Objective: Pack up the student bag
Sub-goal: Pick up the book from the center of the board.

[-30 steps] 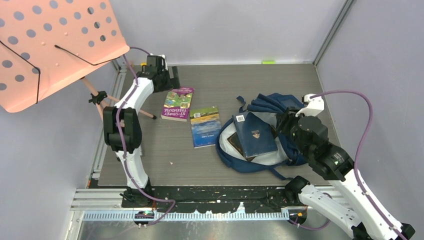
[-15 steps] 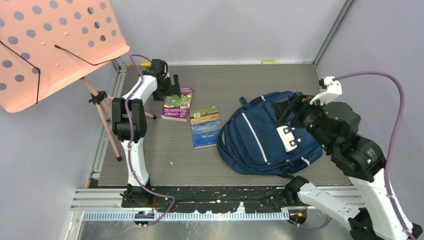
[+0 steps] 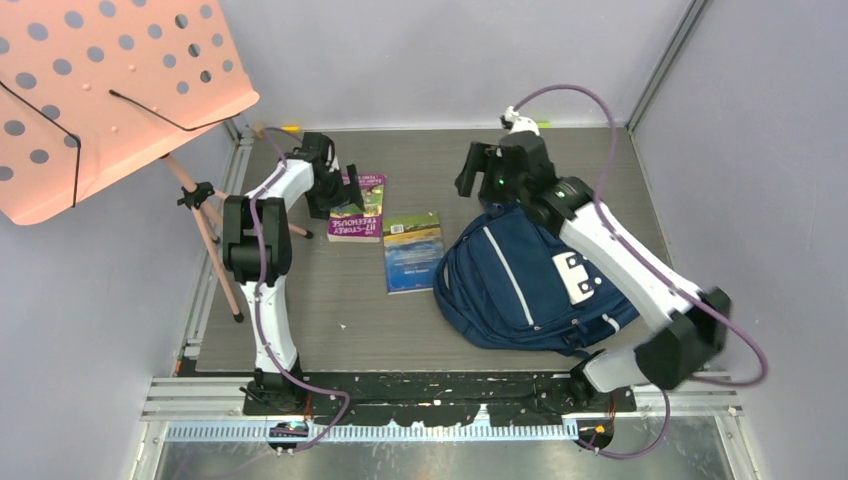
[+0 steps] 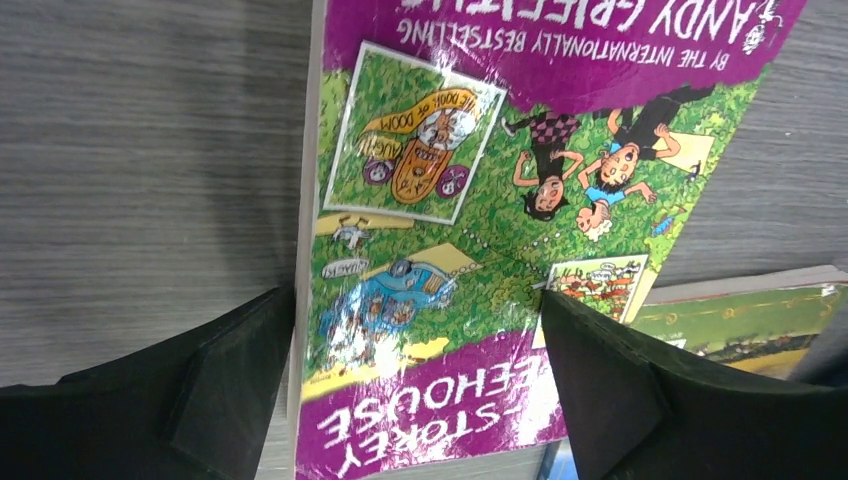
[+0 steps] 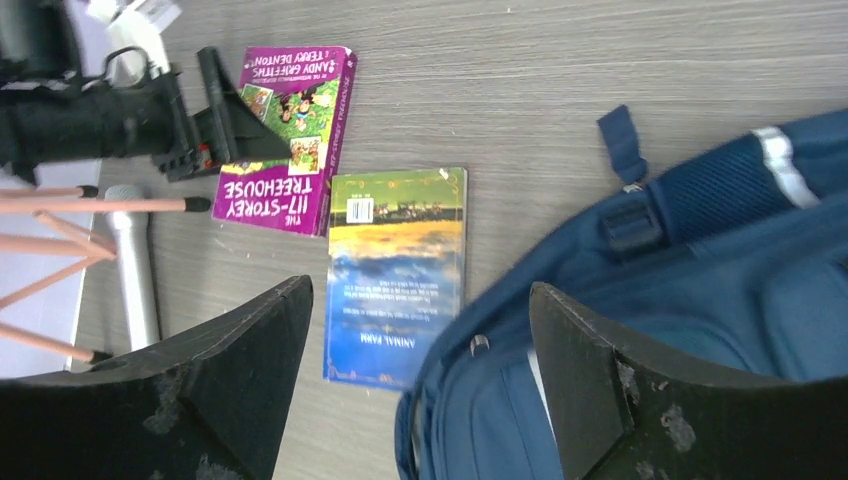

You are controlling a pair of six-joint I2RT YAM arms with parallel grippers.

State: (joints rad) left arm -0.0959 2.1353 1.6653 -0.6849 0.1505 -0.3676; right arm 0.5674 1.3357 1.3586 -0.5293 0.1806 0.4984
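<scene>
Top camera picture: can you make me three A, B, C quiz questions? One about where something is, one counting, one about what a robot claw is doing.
1. Where is the purple book?
A) inside the student bag
B) on the table, left of the bag
C) under the bag

2. How many books lie on the table?
A) one
B) four
C) two

3. On the left gripper, the jaws are:
A) open
B) shut on the purple book
C) shut on a strap

1 B: it lies flat on the table beside the blue and yellow book.
2 C: those two.
3 A: its fingers stand apart over the purple book.
</scene>
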